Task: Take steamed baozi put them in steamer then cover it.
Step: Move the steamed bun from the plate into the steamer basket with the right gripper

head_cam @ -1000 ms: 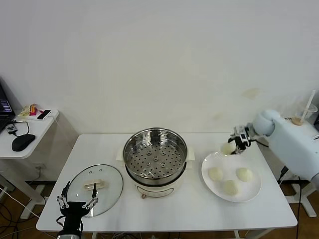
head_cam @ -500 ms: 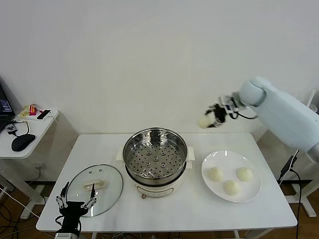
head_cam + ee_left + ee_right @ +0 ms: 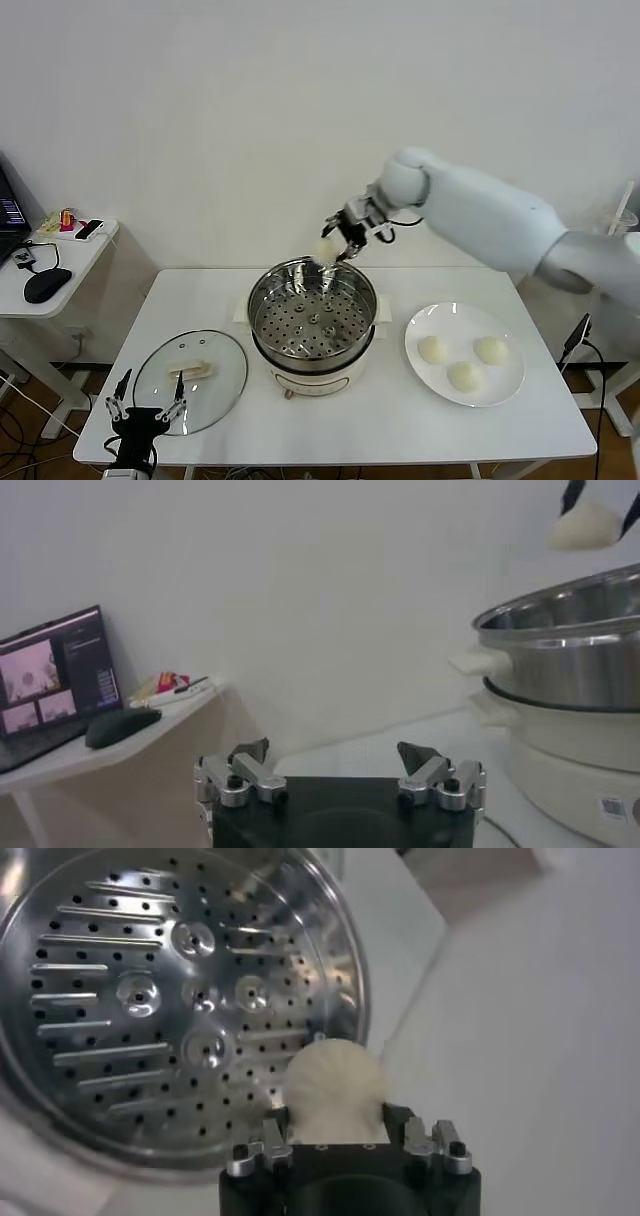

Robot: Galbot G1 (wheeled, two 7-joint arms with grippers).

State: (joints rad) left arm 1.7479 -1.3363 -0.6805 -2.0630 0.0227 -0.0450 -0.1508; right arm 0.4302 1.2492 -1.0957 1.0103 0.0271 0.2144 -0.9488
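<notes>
Right gripper [image 3: 334,247] clamped on 1 steamed baozi [image 3: 325,250], held in the air above the far rim of the steamer [image 3: 312,310]. 3 more buns [image 3: 462,375] on the white plate [image 3: 505,385], right of the pot. Left gripper [image 3: 138,411] spread wide, empty, low by the cover [image 3: 190,380] lying flat on the table [image 3: 380,420].

Cream-white baozi [image 3: 326,250]; shiny steel steamer [image 3: 312,300], hole-dotted tray, cream base; white plate [image 3: 500,385]; white table [image 3: 400,420].
</notes>
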